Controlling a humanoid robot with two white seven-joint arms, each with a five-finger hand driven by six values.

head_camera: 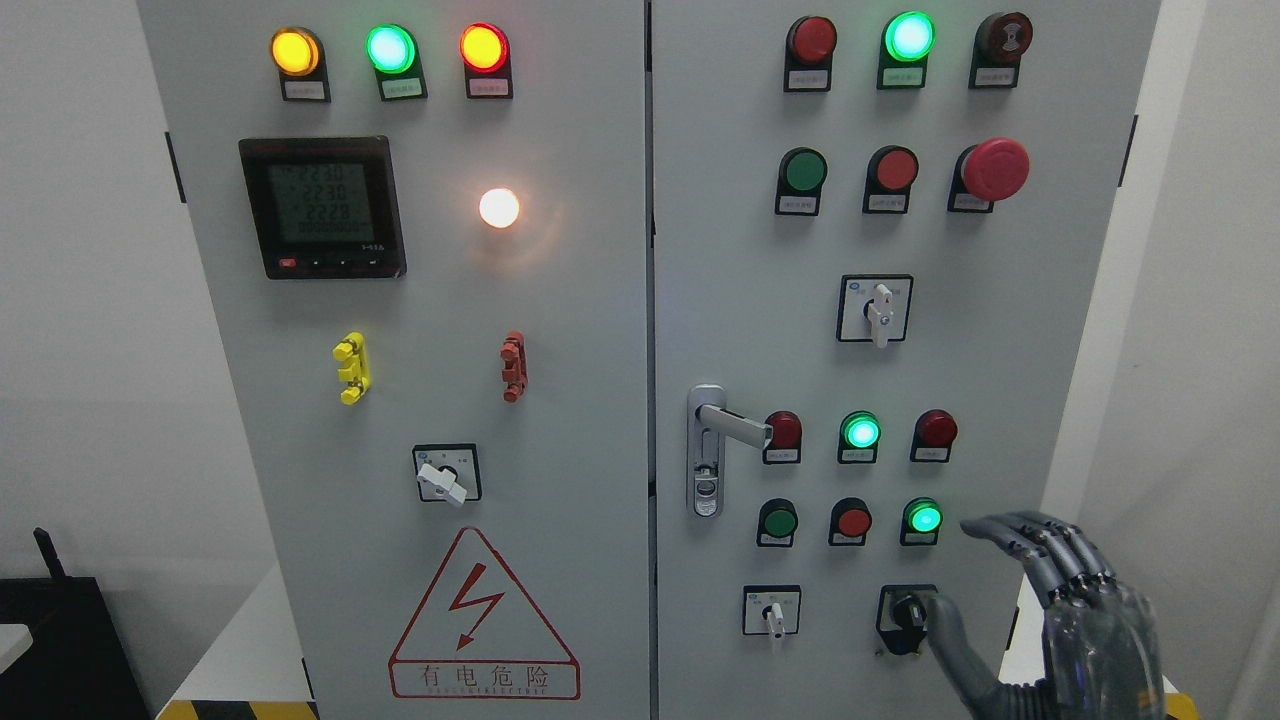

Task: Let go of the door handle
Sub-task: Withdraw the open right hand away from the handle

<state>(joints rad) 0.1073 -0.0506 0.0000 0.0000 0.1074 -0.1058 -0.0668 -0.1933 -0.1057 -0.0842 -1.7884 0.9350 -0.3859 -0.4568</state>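
The silver door handle (728,425) sits on its lock plate (705,455) at the left edge of the cabinet's right door, lever pointing right and slightly down. Nothing touches it. My right hand (970,580) shows at the lower right, well right of and below the handle. Its grey fingers (1030,540) are spread and extended toward the panel, the thumb tip near a black rotary switch (905,610). It holds nothing. The left arm does not show.
The grey cabinet has two shut doors with a seam (650,360) between them. Lit lamps, push buttons, a red mushroom stop button (995,168), selector switches, a meter (322,207) and a warning triangle (484,618) cover the doors. A black object (60,640) stands at lower left.
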